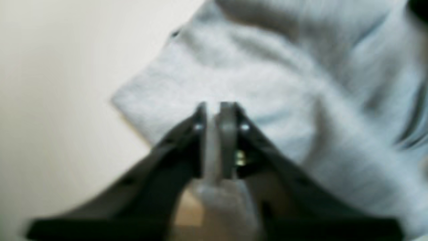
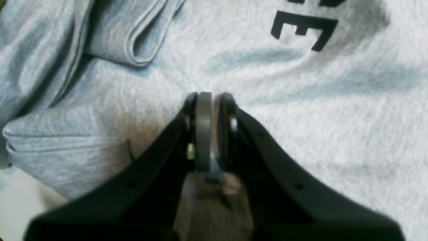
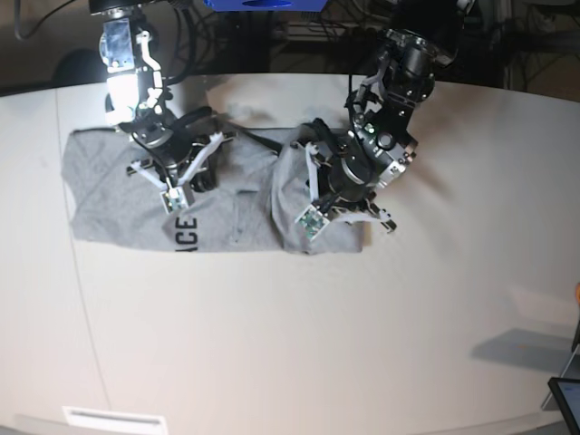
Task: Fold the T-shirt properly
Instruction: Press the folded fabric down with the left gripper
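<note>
t-shirt half-bunched on table, both arms over it

the t-shirt [image 3: 118,195] lies on the white table [image 3: 272,344], flat at the base view's left, bunched into folds at its right end. black lettering [image 2: 302,28] faces up beside the right gripper [image 2: 212,95]. right gripper's jaws are nearly together, tips well above the flat cloth; no fabric visibly pinched. left gripper [image 1: 217,105] sits over a folded corner near the shirt's edge, a narrow gap between its pads; wrist view is blurred, can't tell if it grips cloth.

T-shirt [image 3: 118,195]: black capitals "ACE"; wrist view shows "E"
</note>
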Controlling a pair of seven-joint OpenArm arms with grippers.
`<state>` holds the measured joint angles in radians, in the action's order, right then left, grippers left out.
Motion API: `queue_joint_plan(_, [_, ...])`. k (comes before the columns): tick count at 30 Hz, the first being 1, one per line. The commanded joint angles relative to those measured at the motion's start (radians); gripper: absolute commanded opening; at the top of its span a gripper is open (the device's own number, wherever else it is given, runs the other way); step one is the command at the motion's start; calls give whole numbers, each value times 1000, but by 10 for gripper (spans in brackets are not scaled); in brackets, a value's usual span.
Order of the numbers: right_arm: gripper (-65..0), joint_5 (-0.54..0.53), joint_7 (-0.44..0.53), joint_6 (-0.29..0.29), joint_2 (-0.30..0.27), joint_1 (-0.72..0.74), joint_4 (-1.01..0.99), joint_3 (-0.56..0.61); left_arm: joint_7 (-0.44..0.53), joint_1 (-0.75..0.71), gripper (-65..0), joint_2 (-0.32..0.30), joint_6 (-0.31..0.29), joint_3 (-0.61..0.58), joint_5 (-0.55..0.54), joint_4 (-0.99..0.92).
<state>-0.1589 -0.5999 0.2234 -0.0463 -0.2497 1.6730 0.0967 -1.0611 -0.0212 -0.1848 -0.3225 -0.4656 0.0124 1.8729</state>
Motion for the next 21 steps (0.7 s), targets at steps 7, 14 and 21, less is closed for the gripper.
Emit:
queue_joint_plan(7, [-582, 8, -96, -3, -4, 6, 0, -1, 32, -19, -287, -23, -162, 170, 8, 78])
queue_joint_plan(14, [-582, 8, -97, -3, -4, 14, 0, 2, 35, -18, -286, -22, -318, 183, -2, 101])
queue_joint_plan(21, [-582, 8, -97, -3, -4, 14, 0, -1, 29, -7, -291, -29, -376, 428, -432, 87])
